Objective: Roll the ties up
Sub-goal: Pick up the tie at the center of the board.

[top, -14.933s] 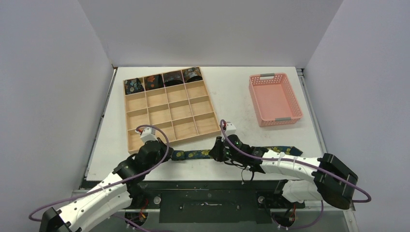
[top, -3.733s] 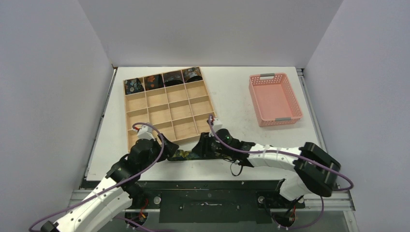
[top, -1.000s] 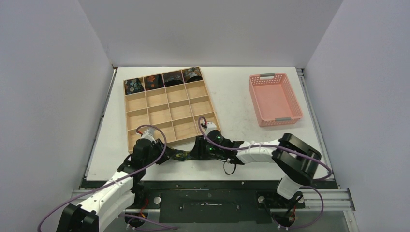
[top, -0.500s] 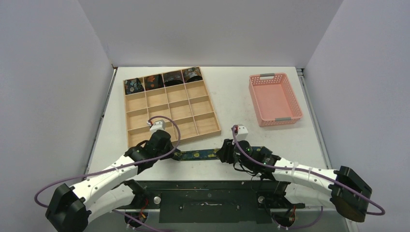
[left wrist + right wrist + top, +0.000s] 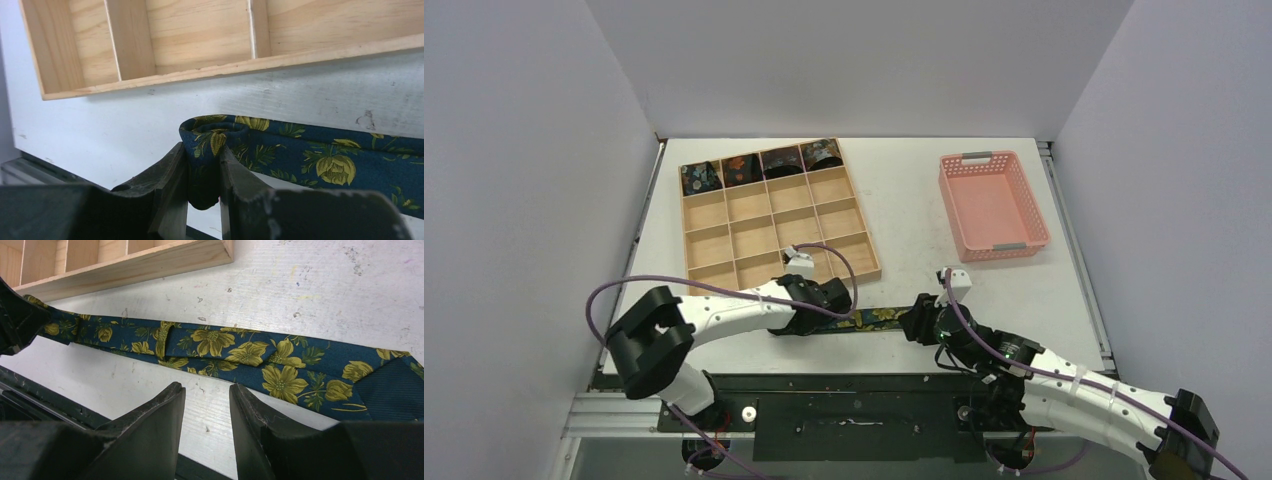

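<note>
A navy tie with yellow flowers lies flat along the table's near edge, between my two grippers. My left gripper is shut on its small rolled end, and the rest of the strip runs off to the right. In the top view the left gripper sits just below the wooden tray. My right gripper hovers open just short of the flat tie, nothing between its fingers; from above the right gripper is at the strip's right end. Several rolled ties fill the tray's back row.
A pink plastic basket stands at the back right. The tray's near edge lies close behind the tie. The table's front lip is right under both grippers.
Over the last half second the right gripper has shifted right along the near edge. The left one has hardly moved, and less tie shows between them.
</note>
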Action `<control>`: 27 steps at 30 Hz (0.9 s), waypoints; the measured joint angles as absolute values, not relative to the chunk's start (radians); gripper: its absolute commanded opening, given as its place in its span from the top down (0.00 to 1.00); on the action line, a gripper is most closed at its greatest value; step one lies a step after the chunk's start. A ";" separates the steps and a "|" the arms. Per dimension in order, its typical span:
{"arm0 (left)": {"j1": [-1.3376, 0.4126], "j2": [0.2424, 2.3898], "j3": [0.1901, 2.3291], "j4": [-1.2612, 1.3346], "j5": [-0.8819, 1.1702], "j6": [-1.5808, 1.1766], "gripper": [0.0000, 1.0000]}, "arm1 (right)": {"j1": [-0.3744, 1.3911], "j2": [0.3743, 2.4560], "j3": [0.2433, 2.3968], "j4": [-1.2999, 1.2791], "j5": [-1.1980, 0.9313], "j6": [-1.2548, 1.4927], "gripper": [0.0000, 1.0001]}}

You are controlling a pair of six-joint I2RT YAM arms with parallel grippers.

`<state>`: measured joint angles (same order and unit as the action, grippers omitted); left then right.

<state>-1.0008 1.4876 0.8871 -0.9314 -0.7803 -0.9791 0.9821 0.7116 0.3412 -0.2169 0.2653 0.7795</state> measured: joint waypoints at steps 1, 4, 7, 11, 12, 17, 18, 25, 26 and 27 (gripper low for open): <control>-1.013 1.520 0.908 -0.955 -0.797 -0.991 1.00 | 0.982 0.701 0.341 -0.225 0.269 0.782 0.61; -1.050 1.620 0.972 -1.018 -0.839 -1.019 1.00 | 0.982 0.680 0.333 -0.242 0.276 0.789 0.61; -1.079 1.699 1.025 -1.063 -0.866 -1.037 1.00 | 0.982 0.678 0.329 -0.254 0.278 0.794 0.61; -1.111 1.781 1.081 -1.085 -0.883 -1.043 0.97 | 0.982 0.678 0.329 -0.264 0.280 0.796 0.61; -1.117 1.796 1.089 -1.084 -0.883 -1.043 0.92 | 0.982 0.678 0.329 -0.264 0.281 0.797 0.60; -1.129 1.842 1.113 -1.065 -0.874 -1.032 0.65 | 0.982 0.678 0.329 -0.265 0.280 0.797 0.60; -1.129 1.845 1.113 -1.058 -0.868 -1.027 0.62 | 0.982 0.678 0.329 -0.267 0.281 0.798 0.60; -1.130 1.844 1.113 -0.990 -0.815 -1.006 0.46 | 0.982 0.667 0.329 -0.287 0.281 0.802 0.60; -1.131 1.841 1.113 -0.986 -0.810 -1.005 0.44 | 0.982 0.666 0.329 -0.287 0.281 0.802 0.60; -1.132 1.834 1.112 -0.982 -0.805 -1.003 0.42 | 0.982 0.666 0.329 -0.288 0.281 0.802 0.60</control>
<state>-1.1316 1.8343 1.1122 -0.9821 -0.8055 -1.0035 0.9821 0.6662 0.3286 -0.2882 0.2813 0.8021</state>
